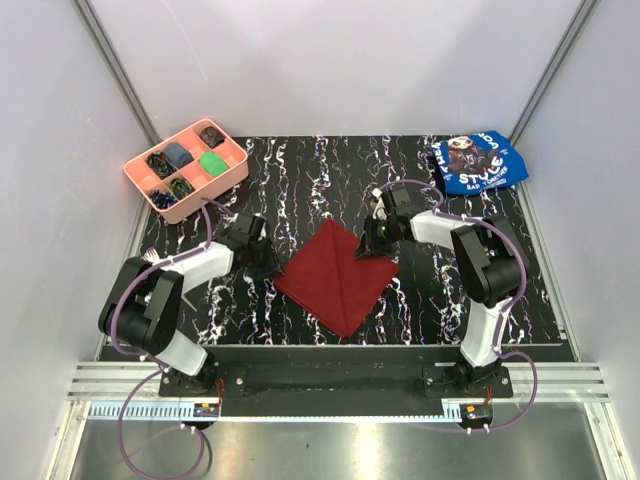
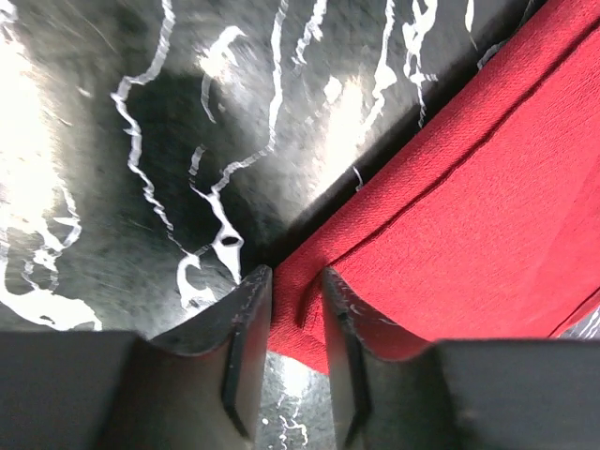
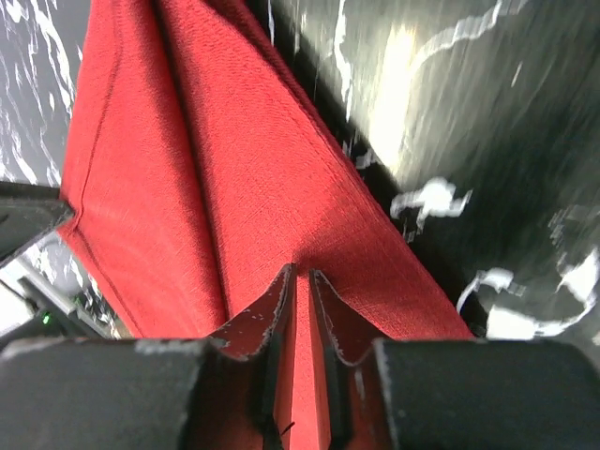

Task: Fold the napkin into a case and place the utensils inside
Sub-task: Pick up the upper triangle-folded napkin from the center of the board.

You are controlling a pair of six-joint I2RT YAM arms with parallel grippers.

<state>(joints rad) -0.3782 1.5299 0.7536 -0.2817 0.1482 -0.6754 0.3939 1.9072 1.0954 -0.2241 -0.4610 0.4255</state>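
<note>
Napkin (image 1: 338, 275) in dark red lies near the middle of the black marbled worktop (image 1: 300, 170), turned corner-on like a diamond, with a crease running down from its far corner. Left hand (image 1: 264, 264) is down at the cloth's left corner. From the wrist view its fingers (image 2: 246, 319) stand only a narrow gap apart, and the bunched edge of the napkin fills that gap, nipped between them. Right hand (image 1: 372, 244) is over at the back right edge, between the far and right corners. Its fingers (image 3: 272, 319) are almost together, and a thin ridge of red cloth stands pinched up between them, so both hands have hold of the fabric, one at each side. Back left sits a pink tray (image 1: 140, 170) with small items in its compartments. Back right, well apart, lies a blue printed cloth (image 1: 478, 162).
</note>
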